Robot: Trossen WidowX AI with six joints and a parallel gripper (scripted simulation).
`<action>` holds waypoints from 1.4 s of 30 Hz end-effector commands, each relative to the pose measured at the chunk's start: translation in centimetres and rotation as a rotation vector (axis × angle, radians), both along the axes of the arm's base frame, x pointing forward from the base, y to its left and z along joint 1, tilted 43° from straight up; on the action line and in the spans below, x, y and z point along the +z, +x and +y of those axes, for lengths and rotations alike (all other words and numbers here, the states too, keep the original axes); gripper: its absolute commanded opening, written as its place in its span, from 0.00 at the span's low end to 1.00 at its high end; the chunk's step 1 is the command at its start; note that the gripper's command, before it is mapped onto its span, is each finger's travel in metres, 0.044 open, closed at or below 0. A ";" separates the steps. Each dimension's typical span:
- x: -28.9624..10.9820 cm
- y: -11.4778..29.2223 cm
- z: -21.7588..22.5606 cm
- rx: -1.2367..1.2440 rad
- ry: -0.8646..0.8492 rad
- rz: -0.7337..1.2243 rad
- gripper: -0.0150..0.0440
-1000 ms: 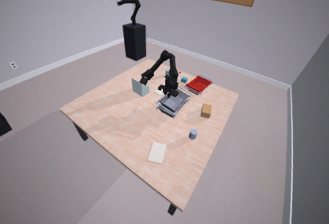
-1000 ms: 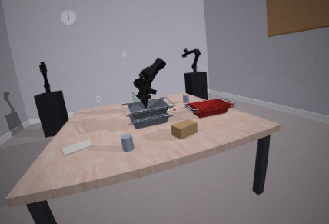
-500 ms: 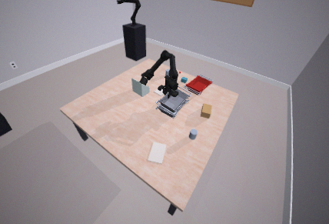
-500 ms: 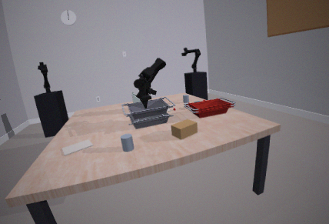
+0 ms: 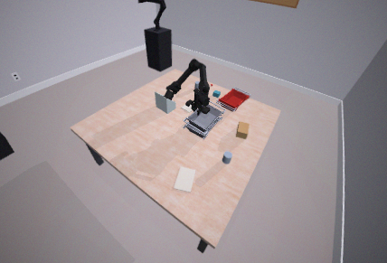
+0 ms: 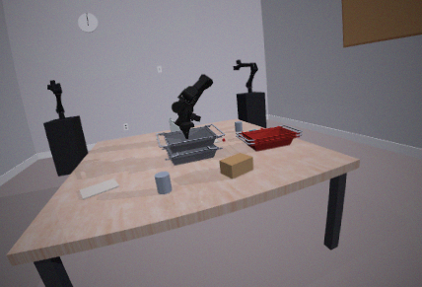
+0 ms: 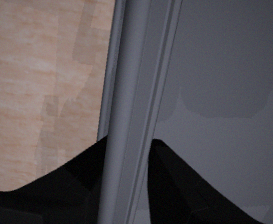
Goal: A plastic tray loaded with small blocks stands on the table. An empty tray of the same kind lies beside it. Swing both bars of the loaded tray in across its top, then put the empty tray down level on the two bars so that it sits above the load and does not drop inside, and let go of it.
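Note:
An empty grey tray (image 5: 206,117) (image 6: 197,138) hangs over a second grey tray (image 6: 193,155), which stands on the table right beneath it. The lower tray's load is hidden. My gripper (image 5: 198,108) (image 6: 186,132) (image 7: 134,144) is shut on the upper tray's rim (image 7: 130,83), one finger inside and one outside. The upper tray looks about level. Wire bars (image 6: 162,139) stick out at its ends. I cannot tell whether it touches the lower tray's bars.
A red tray (image 5: 233,98) (image 6: 268,138) with wire bars stands to the side. Also on the table are a tan box (image 5: 242,129) (image 6: 236,165), a grey-blue cylinder (image 5: 227,156) (image 6: 162,182), a white slab (image 5: 185,179) (image 6: 99,187), a teal cube (image 5: 216,93) and an upright pale panel (image 5: 165,102).

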State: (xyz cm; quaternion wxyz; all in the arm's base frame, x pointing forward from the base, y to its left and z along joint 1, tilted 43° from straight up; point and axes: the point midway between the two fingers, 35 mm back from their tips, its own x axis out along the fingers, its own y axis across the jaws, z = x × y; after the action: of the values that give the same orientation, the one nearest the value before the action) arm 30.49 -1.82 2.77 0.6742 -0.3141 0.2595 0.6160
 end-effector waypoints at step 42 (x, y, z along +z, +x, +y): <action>-1.0 -0.8 1.1 0.014 -0.001 0.028 0.25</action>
State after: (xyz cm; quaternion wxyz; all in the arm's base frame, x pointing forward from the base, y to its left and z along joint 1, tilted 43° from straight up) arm 30.47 -1.44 2.31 0.6754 -0.3155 0.2584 0.6145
